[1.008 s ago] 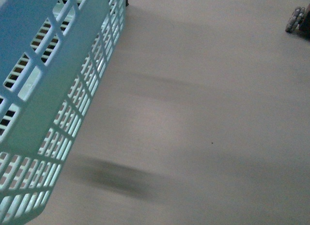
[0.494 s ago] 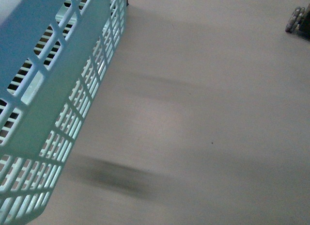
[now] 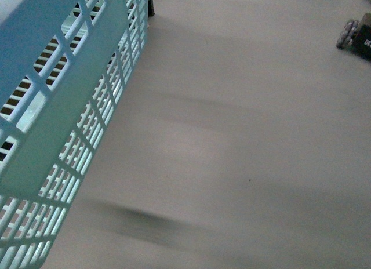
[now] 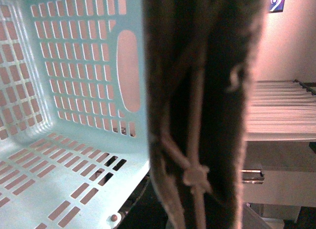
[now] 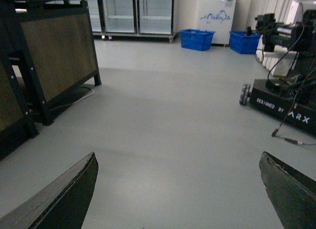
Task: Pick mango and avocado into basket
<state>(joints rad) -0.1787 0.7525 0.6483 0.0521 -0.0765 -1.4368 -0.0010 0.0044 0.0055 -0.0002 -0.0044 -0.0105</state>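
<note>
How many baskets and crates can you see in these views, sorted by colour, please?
Teal basket: 1
Blue crates: 2
Total: 3

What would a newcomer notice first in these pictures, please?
The light teal basket fills the left of the front view, slanted over grey floor. In the left wrist view its brown handles, tied with a white zip tie, loom close, and the part of its inside on show holds no fruit.
</note>
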